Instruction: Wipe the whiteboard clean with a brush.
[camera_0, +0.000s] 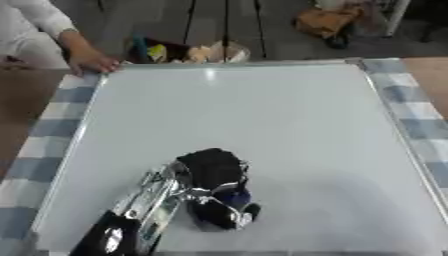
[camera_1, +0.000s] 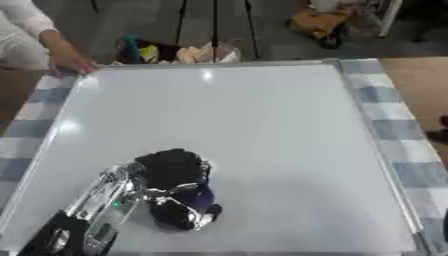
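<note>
A large whiteboard (camera_0: 262, 115) lies flat on the table and its surface looks blank. My left hand (camera_0: 210, 172) comes in from the lower left and rests on the board's near-left part. Its fingers are curled round a dark blue brush (camera_0: 229, 206) that presses on the board. Most of the brush is hidden under the hand. Part of my right hand shows at the right edge of the right eye view.
A person's hand (camera_0: 87, 60) holds the board's far-left corner. A blue-and-white checked cloth (camera_0: 411, 110) covers the table round the board. Behind the far edge stands a box of mixed items (camera_0: 188, 51). A brown bag (camera_0: 325, 21) lies on the floor farther back.
</note>
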